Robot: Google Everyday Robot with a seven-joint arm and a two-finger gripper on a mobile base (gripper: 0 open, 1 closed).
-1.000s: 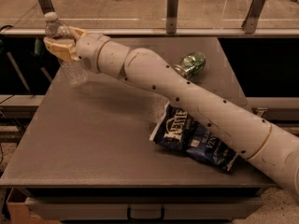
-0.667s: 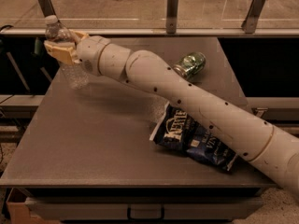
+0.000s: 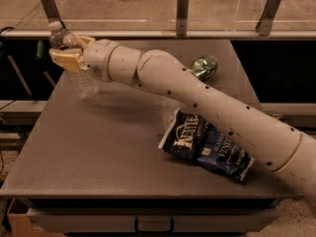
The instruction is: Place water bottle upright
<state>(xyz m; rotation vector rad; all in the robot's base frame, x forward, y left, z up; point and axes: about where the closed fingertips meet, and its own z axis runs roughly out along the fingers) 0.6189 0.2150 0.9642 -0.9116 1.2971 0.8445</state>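
Note:
The water bottle (image 3: 81, 81) is a clear ribbed plastic bottle with a white cap, near the table's far left corner. It stands nearly upright, leaning slightly left, with its base at or just above the table top. My gripper (image 3: 69, 54) is at the end of the long white arm that reaches in from the lower right. Its tan fingers (image 3: 65, 59) are shut around the bottle's upper part, just below the cap.
A green metal can (image 3: 202, 66) lies on its side at the table's far right. A dark blue chip bag (image 3: 206, 144) lies under the arm at centre right. The grey table (image 3: 98, 152) has a railing behind it.
The arm and the held bottle have hardly moved; the bottle stays nearly upright in the same spot.

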